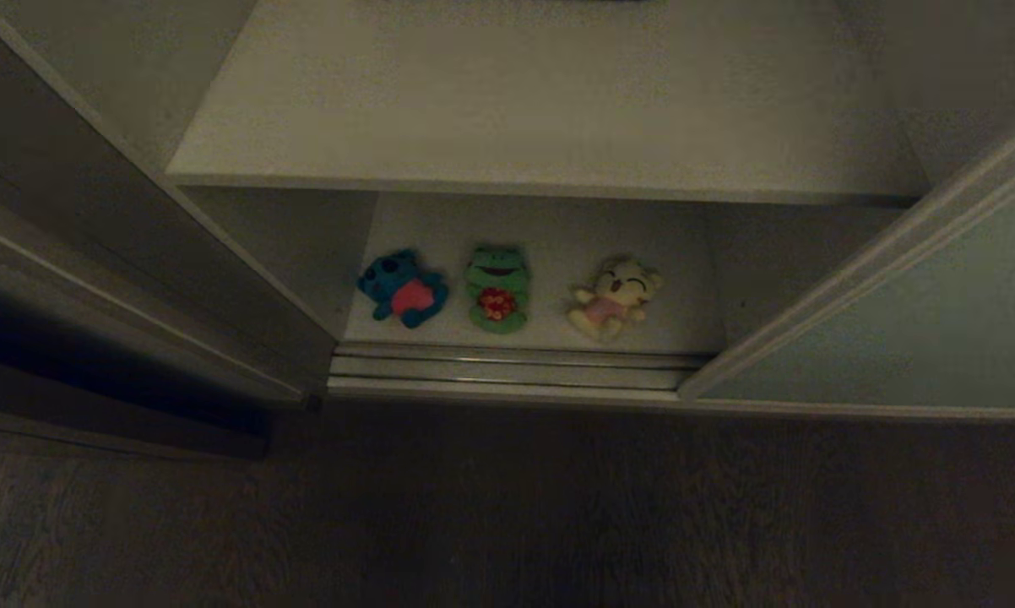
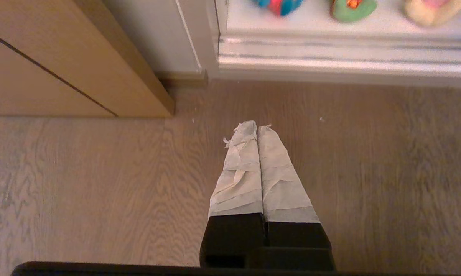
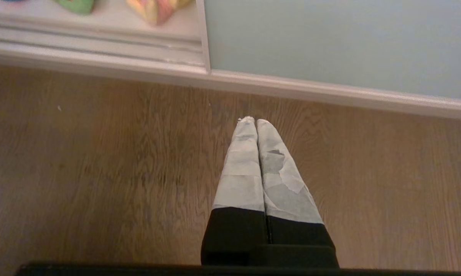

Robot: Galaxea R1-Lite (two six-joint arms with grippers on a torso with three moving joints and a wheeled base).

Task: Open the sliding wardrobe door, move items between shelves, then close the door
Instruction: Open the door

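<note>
the sliding wardrobe door (image 1: 913, 321) is being seen already drawn aside to the right of the opening, so the first step is judged done and the moving of the items is the step in hand. three plush toys are lying in a row on the lower shelf (image 1: 550, 232), just behind the silver floor rails (image 1: 507, 371): a blue toy with a pink belly (image 1: 403, 288) on the left, a green frog (image 1: 496, 287) in the middle, a pale yellow toy with a pink belly (image 1: 610, 297) on the right. the upper shelf (image 1: 541, 101) is being shown bare where it is visible.

neither arm is being shown in the head view. the left tool (image 2: 256, 128) and the right tool (image 3: 255, 122) are each being held over the wooden floor (image 2: 81, 184), taped fingers pressed together and nothing gripped.

the next move is judged to call for one tool to be opened, brought down and forward over the rails to a toy, and closed on its soft body before a lift to the upper shelf.

the whole row and both shelves are being given only by the head view; the tools are being given only by the wrist views, where the toys are cut off at the picture edge. a light wooden panel (image 2: 61, 57) is being shown plainly in the left wrist view alone.
</note>
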